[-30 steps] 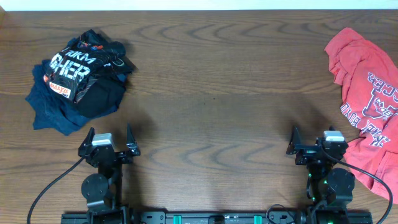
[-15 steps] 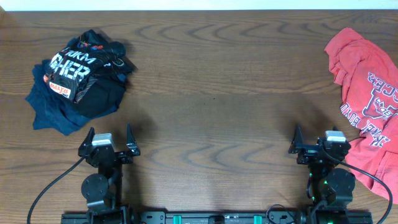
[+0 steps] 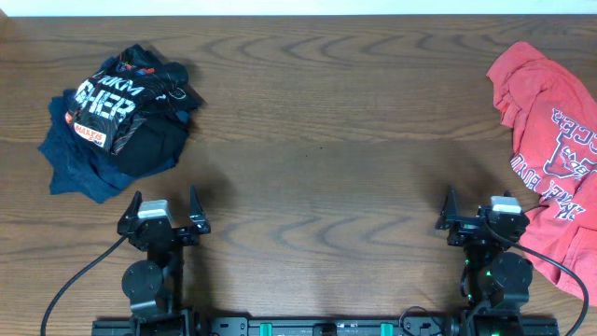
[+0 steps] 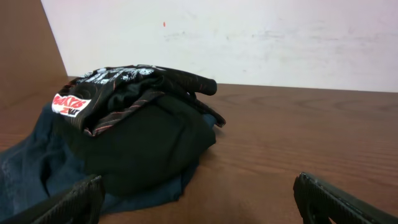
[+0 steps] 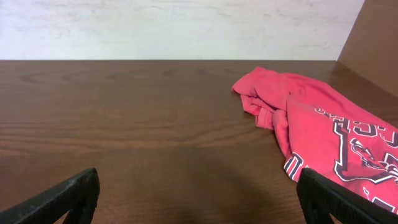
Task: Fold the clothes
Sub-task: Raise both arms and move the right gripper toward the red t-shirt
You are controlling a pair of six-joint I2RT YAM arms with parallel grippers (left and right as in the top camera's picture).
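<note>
The coral-red T-shirt [image 3: 550, 140] runs off the right edge of the overhead view and off the lower right corner of the right wrist view. The navy garment [image 3: 70, 163] lies largely hidden beneath the black garment [image 3: 131, 112]. The left tool [image 4: 198, 180] and the right tool [image 5: 198, 177] show only fingertips in the lower corners of their wrist views.

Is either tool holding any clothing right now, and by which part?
Nothing is held. The left tool and right tool are both open and empty; the red T-shirt lies loose on the table.

A dark wood-grain table [image 3: 317, 121] runs back to a plain white wall [image 4: 249, 37].
</note>
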